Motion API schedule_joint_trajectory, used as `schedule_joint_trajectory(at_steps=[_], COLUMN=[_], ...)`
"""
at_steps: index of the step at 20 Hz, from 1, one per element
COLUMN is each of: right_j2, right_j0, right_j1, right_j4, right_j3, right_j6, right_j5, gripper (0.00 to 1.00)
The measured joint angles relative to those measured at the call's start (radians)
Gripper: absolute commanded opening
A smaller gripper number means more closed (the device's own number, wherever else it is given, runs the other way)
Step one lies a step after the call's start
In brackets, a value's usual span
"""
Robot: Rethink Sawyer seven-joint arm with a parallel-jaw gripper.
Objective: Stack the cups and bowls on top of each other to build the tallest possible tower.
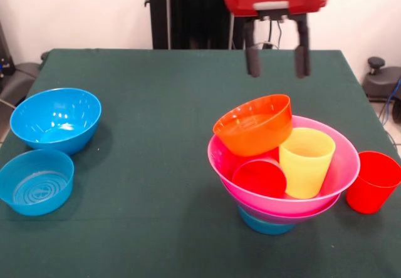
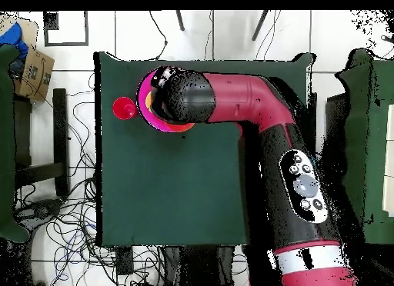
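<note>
Green table (image 1: 163, 165); pink bowl (image 1: 338, 171) holds orange bowl (image 1: 254, 126), yellow cup (image 1: 306, 162).

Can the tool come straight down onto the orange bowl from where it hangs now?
Probably yes: the tool hangs open above the orange bowl, with nothing between them. The bowl sits tilted in the pink bowl, so a grip may slip.

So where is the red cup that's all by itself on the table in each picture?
Front view: the lone red cup stands at the right edge, just right of the pink bowl.
Overhead view: the same cup is a red circle at upper left, just left of the pink bowl.
Shared landmark: the pink bowl.
</note>
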Motion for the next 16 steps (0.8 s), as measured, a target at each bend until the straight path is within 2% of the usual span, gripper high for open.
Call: schedule_joint_trajectory(at_steps=[7, 16], right_j2=[-0.016, -0.032], right_j0=[0.058, 0.087], right_j1=[0.003, 0.023], right_j4=[0.011, 0.011], right_j3=[-0.050, -0.134], right_j6=[0.000, 0.000], right_j5=[0.022, 0.036], gripper=[1.00, 1.00])
